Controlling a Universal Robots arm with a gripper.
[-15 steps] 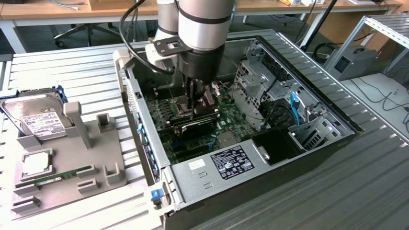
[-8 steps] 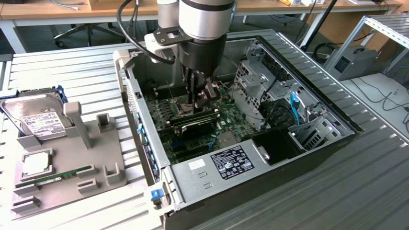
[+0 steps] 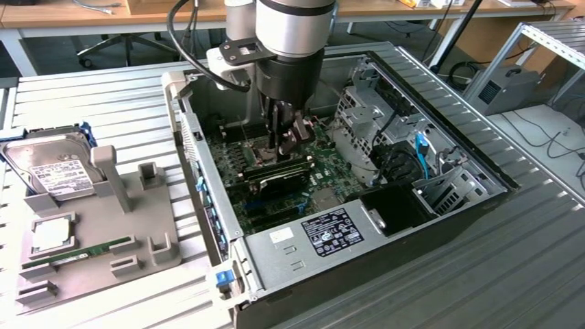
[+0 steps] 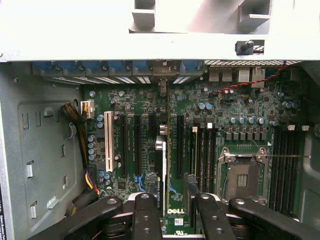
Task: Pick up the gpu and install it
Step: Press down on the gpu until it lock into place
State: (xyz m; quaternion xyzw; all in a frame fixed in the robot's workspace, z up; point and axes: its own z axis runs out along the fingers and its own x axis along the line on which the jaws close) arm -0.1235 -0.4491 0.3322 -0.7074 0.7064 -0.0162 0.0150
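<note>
Gripper point(image 4: 170, 210) deep inside the computer case point(image 3: 384, 236), fingers spread fairly wide and holding nothing, the gpu point(image 4: 161, 165) standing on edge in its slot on the motherboard point(image 4: 240, 125)

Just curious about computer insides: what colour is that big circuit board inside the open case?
Green: the motherboard shows best in the wrist view.

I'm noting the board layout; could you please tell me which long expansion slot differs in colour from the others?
The white slot, beside the row of small capacitors at the board's edge; the other long slots are all black.
</note>
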